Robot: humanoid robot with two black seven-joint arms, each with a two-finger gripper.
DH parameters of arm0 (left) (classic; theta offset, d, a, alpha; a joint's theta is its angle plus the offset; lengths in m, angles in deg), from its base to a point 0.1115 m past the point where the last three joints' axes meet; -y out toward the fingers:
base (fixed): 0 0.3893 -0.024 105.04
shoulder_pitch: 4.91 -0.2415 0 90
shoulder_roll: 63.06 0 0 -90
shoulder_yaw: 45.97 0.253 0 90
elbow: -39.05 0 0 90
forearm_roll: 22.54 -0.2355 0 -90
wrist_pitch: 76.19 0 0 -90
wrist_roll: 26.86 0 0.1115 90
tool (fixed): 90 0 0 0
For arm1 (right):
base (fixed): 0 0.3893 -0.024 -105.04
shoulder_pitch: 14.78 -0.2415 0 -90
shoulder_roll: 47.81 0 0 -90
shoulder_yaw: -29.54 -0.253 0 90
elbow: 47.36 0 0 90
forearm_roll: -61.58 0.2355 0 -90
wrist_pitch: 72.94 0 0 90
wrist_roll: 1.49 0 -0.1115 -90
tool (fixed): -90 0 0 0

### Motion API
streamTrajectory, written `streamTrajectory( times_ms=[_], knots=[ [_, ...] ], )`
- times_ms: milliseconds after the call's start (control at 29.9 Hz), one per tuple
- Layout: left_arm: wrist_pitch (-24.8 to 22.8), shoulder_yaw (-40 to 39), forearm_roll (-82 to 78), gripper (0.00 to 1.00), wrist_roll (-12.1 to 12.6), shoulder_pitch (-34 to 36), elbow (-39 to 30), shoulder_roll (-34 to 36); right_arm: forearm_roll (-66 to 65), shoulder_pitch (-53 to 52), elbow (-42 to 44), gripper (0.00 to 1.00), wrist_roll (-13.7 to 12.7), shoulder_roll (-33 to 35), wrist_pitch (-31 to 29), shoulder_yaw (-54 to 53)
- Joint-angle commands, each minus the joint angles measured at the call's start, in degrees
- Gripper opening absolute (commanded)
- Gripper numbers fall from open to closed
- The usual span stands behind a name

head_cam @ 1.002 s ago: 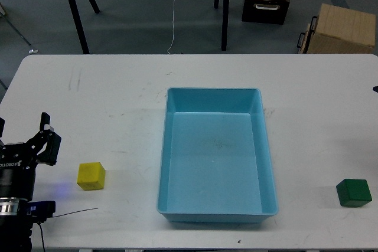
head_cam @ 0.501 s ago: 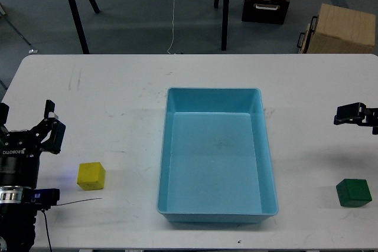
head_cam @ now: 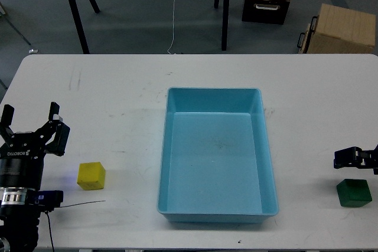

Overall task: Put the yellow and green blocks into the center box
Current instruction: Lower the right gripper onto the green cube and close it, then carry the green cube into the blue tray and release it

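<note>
Yellow block [head_cam: 91, 176] sits on the table [head_cam: 118, 87], left of the blue box [head_cam: 216, 210]. Left gripper [head_cam: 31, 127] hovers near it, fingers spread wide, empty. Green block [head_cam: 354, 193] lies far right; the right gripper [head_cam: 354, 157] is just above it, its opening unclear.

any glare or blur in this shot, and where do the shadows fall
Head view: sharp overall, light even and diffuse; no hard glare on the white table; blue box casts a soft shadow under its near rim; yellow block and green block have faint shadows; a small bluish glow beside the yellow block.
</note>
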Motion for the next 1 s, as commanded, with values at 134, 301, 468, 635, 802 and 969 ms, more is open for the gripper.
streamTrajectory(
  times_ms=[134, 301, 468, 635, 802, 969],
  knots=[
    [0.0, 0.1, 0.0, 1.00, 0.0, 0.1, 0.2, 0.0, -1.8, 4.5, 0.2, 1.00, 0.0, -2.2, 0.0, -0.3],
    [0.0, 0.1, 0.0, 1.00, 0.0, 0.0, 0.2, 0.0, -2.0, 4.9, 0.2, 0.77, 0.0, -2.4, 0.8, -0.2],
    [0.0, 0.1, 0.0, 1.00, 0.0, -0.2, 0.3, 0.0, -5.3, 5.0, 0.0, 0.24, 0.0, -2.4, 0.5, -0.1],
    [0.0, 0.1, 0.0, 1.00, 0.0, -0.3, 0.4, -0.1, -5.0, 5.0, -0.2, 0.00, 0.0, -2.3, 1.5, -1.0],
    [0.0, 0.2, 0.0, 1.00, 0.0, -0.1, 0.3, -0.2, 2.9, 0.9, -3.0, 0.00, 0.0, -2.4, 1.7, -10.1],
    [0.0, 0.2, 0.0, 1.00, 0.0, 0.1, 0.3, -0.2, 21.2, -14.3, -2.3, 0.00, 0.0, -10.6, 0.6, -5.0]
  ],
)
